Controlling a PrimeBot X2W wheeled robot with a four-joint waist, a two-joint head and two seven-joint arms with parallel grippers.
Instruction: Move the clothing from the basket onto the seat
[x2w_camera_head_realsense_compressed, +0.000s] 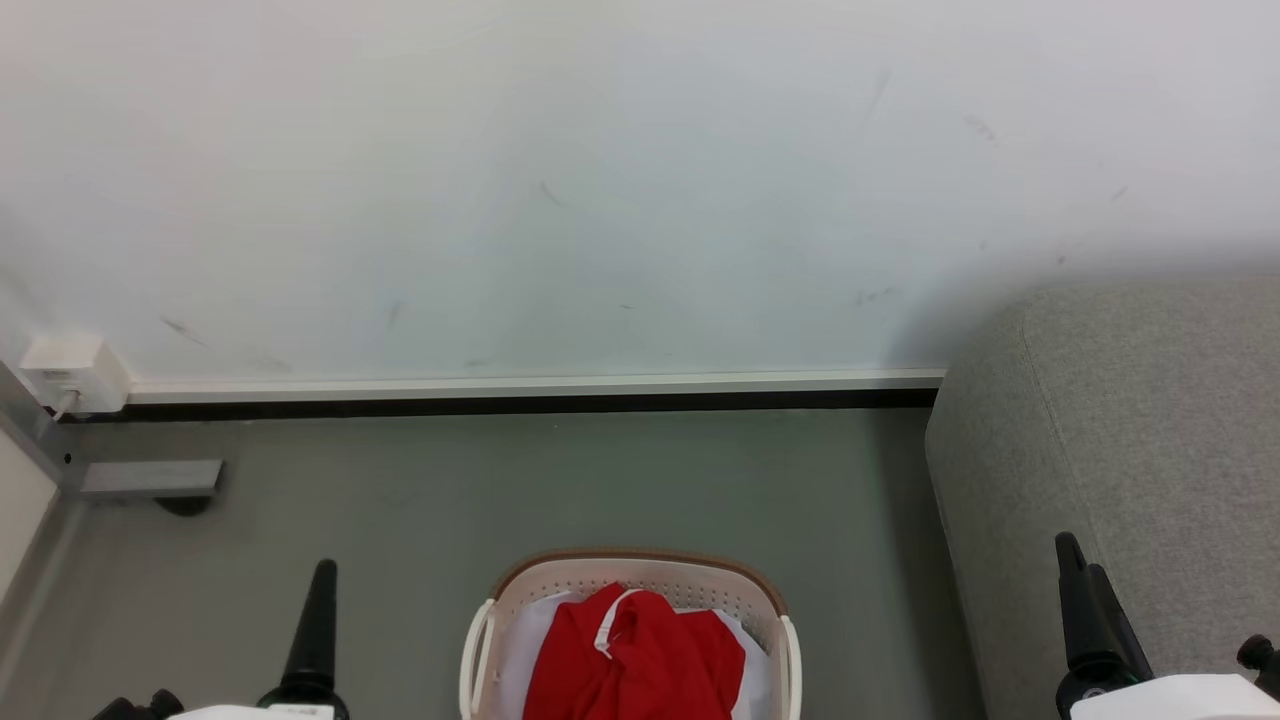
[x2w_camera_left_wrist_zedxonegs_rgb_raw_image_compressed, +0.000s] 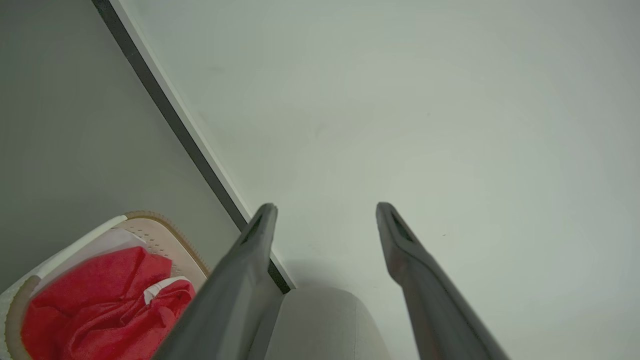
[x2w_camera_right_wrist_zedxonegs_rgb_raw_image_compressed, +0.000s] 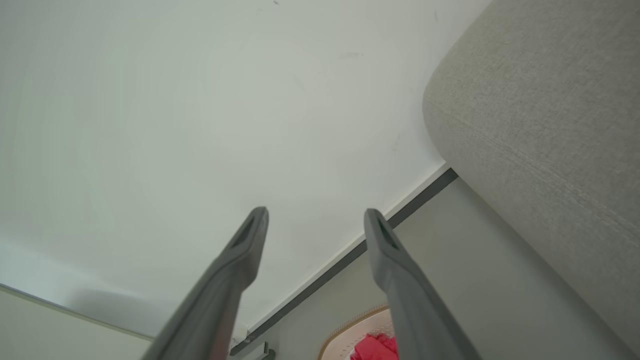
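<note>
Both grippers hung clear of the basket (x2w_camera_head_realsense_compressed: 640, 554), the left gripper (x2w_camera_left_wrist_zedxonegs_rgb_raw_image_compressed: 325, 215) off to its left and the right gripper (x2w_camera_right_wrist_zedxonegs_rgb_raw_image_compressed: 315, 220) off to its right. Each had its two fingers spread apart with nothing between them. The step in hand appeared to be the first reach into the basket, since the clothing (x2w_camera_head_realsense_compressed: 630, 665) lay inside it and none lay on the seat (x2w_camera_head_realsense_compressed: 1130, 450).

The seat stood to the right of the basket, with a strip of floor (x2w_camera_head_realsense_compressed: 500, 480) between them, so the right arm seemed the better one for the carry. A good reach would have come down from above, inside the brown rim, and closed on a thick raised fold near the middle of the red heap. It would have needed to stay shallow enough to miss the white sheet (x2w_camera_head_realsense_compressed: 515, 640) under the clothing. The lift would have needed to go high before swinging right, so that trailing cloth cleared the rim and did not drag the light basket along.

The clothing was soft, bright red fabric, crumpled into loose folds and heaped toward the middle of the basket. A narrow white band (x2w_camera_head_realsense_compressed: 603, 628) looped across its upper folds, near the far wall of the basket. The white sheet showed on either side of the heap. Whether a second garment lay beneath the first could not be told, as the near part of the basket was cut off.
</note>
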